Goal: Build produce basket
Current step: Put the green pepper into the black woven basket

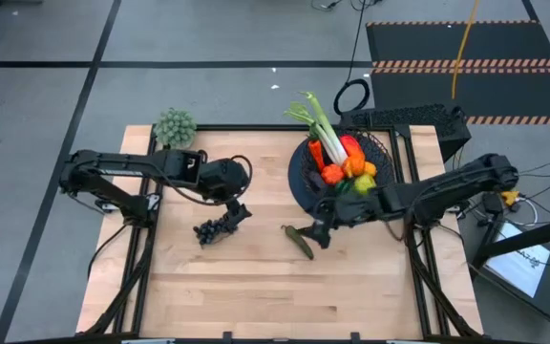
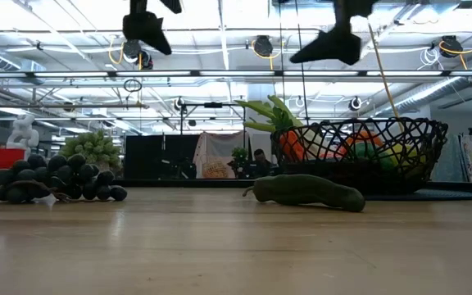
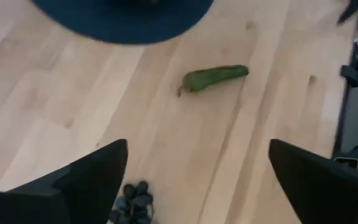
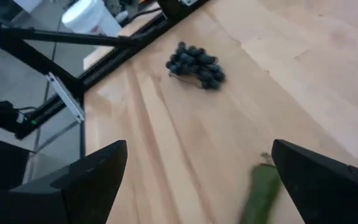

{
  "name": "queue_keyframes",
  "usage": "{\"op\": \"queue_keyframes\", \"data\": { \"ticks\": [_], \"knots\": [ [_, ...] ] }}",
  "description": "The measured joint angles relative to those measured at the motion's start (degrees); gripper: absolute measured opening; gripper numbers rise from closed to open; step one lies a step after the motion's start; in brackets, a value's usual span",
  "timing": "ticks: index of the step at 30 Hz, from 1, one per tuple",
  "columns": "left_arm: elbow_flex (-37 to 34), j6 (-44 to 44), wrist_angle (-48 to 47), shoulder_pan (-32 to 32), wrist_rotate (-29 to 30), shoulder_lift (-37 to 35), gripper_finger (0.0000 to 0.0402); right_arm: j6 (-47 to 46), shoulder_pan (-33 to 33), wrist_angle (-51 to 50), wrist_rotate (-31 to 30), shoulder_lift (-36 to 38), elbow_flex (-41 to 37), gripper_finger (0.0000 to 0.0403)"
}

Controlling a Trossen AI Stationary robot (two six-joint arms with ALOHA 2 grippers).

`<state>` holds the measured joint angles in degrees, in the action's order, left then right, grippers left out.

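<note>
The basket (image 1: 295,174), a black wire bowl, stands at the table's far right. It holds a leek (image 1: 319,124), a carrot, a tomato and other produce. A green pickle (image 1: 300,241) lies on the wood in front of the basket. Dark grapes (image 1: 215,229) lie left of the middle. My left gripper (image 1: 238,212) hangs open high above and right of the grapes (image 3: 132,199). My right gripper (image 1: 321,232) hangs open above the table beside the pickle (image 4: 261,190). In the low view both grippers (image 2: 147,31) (image 2: 333,43) are high above the tabletop.
A pale grey-green bushy clump (image 1: 175,126) stands at the table's far left corner. Black frame rails (image 1: 146,239) run along the table's left and right sides. Bare wood (image 1: 275,296) stretches toward the near edge.
</note>
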<state>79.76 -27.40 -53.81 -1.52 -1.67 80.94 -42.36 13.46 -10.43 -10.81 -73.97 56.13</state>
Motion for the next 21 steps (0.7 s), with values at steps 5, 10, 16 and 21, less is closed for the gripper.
{"op": "queue_keyframes", "data": {
  "ticks": [5,10,16,21],
  "knots": [
    [-3.82,-0.59,0.18,-0.65,0.18,-0.60,0.0387,-1.10,2.99,0.61,-1.46,-6.59,4.05,0.0395],
    [-8.76,-4.42,0.67,-3.34,0.15,-1.99,0.0387,-3.17,5.71,0.29,-4.32,-10.61,4.53,0.0395],
    [-10.84,-9.13,1.15,-8.53,4.98,-3.62,0.0388,-2.09,7.97,-0.80,-7.12,-13.69,4.42,0.0395],
    [-10.97,-12.65,1.57,-12.48,6.75,-3.45,0.0388,-0.49,8.56,-3.23,-7.41,-15.94,4.36,0.0395]
  ]
}}
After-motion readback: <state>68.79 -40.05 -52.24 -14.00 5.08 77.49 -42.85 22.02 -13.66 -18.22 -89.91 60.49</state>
